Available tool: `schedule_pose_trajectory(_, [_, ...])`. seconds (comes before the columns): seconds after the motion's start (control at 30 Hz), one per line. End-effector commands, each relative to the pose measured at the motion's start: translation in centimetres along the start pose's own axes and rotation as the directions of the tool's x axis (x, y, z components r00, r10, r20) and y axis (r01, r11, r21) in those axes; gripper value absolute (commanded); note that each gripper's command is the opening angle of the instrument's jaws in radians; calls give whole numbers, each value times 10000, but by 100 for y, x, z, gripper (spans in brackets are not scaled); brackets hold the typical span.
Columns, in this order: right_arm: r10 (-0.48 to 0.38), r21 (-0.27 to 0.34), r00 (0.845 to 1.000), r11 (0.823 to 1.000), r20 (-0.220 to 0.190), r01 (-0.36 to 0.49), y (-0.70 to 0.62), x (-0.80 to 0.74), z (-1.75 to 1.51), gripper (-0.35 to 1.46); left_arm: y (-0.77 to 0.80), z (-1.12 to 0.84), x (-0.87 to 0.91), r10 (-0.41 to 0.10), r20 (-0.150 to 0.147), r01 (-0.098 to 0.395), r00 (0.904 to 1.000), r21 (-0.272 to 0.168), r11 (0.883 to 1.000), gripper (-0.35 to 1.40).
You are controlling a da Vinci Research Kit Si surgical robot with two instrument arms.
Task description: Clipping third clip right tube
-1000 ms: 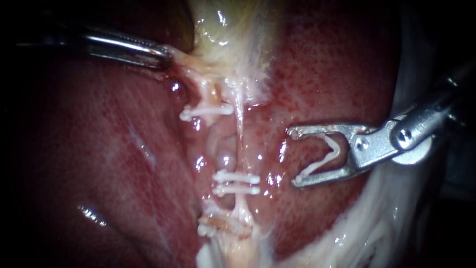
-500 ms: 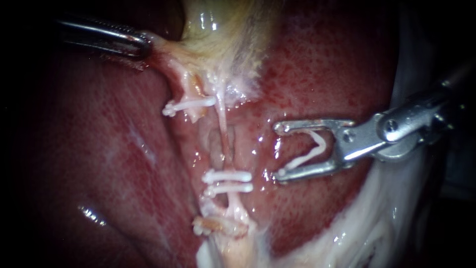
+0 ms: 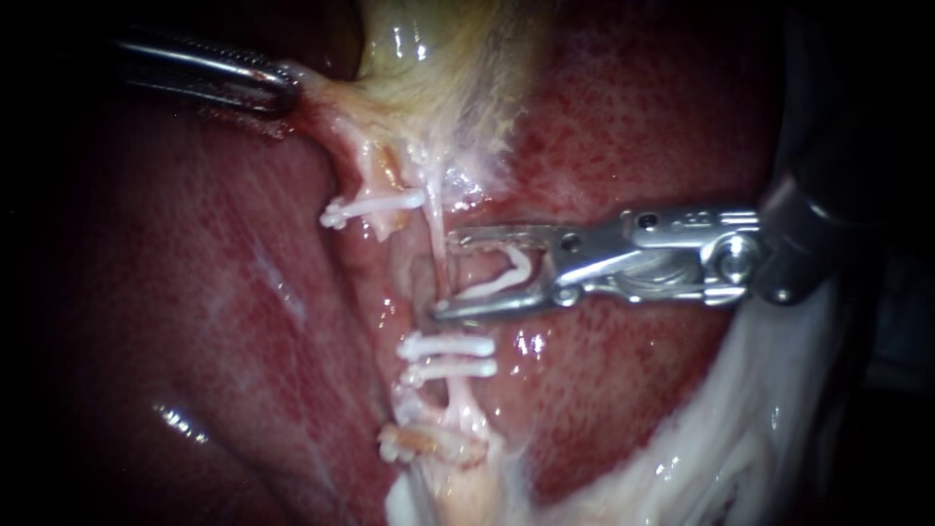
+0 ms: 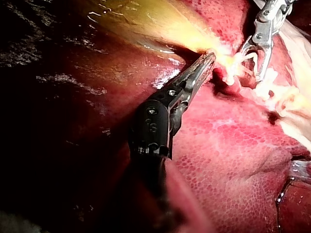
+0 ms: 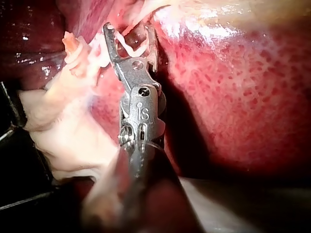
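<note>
In the endoscope view my right instrument point(image 3: 446, 273) comes in level from the right. Its jaws are open and carry an open white clip point(image 3: 502, 273). The jaw tips reach the thin pale right tube point(image 3: 435, 219), which lies at their mouth just above two white clips point(image 3: 448, 356) on that tube. The left tube bears one clip point(image 3: 375, 206). My left instrument point(image 3: 278, 93) is shut on the gallbladder point(image 3: 429, 88) at its lower edge and holds it taut. The same grip on the gallbladder point(image 4: 146, 19) shows under my left instrument point(image 4: 208, 57) in the left wrist view. The right wrist view shows my right instrument point(image 5: 129, 31) holding the clip point(image 5: 131, 48).
Red liver point(image 3: 195, 321) lies on both sides of the tubes. Another clip point(image 3: 419, 443) sits on pale tissue lower down. White fatty tissue point(image 3: 721, 438) runs along the lower right. My right instrument point(image 4: 252, 58) also shows beyond the left instrument's jaws in the left wrist view.
My right instrument has moved left with its clip until its open jaws reach the right tube. A second ago the left instrument drew the gallbladder slightly leftward, then held still.
</note>
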Motion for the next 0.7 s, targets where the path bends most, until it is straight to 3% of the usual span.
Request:
schedule_pose_trajectory(0.03, [139, 104, 9998, 9999, -128, -138, 1, -1, 4, 50, 0, 0, 0, -1, 0, 1, 10000, 0, 10000, -35])
schedule_pose_trajectory(0.13, [515, 389, 9973, 9980, -518, -495, 2, 0, 12, 50, 0, 1, 0, -2, 0, 2, 10000, 2, 10000, -35])
schedule_pose_trajectory(0.23, [990, 984, 9877, 9913, -1207, -873, 3, 7, 14, 50, 0, 1, 0, -2, 0, 2, 10000, 2, 10000, -35])
schedule_pose_trajectory(0.4, [1499, 1758, 9651, 9779, -2148, -1128, -3, 32, 6, 49, 0, 1, 0, -2, 0, 2, 10000, 2, 10000, -35])
schedule_pose_trajectory(0.53, [1749, 2024, 9537, 9711, -2447, -1261, -13, 51, -2, 49, 0, 0, 0, -2, 0, 2, 10000, 1, 10000, -35])
schedule_pose_trajectory(0.7, [2179, 2151, 9454, 9623, -2425, -1666, -18, 55, -5, 46, 0, 1, 0, -1, 0, 1, 10000, 0, 10000, -35])
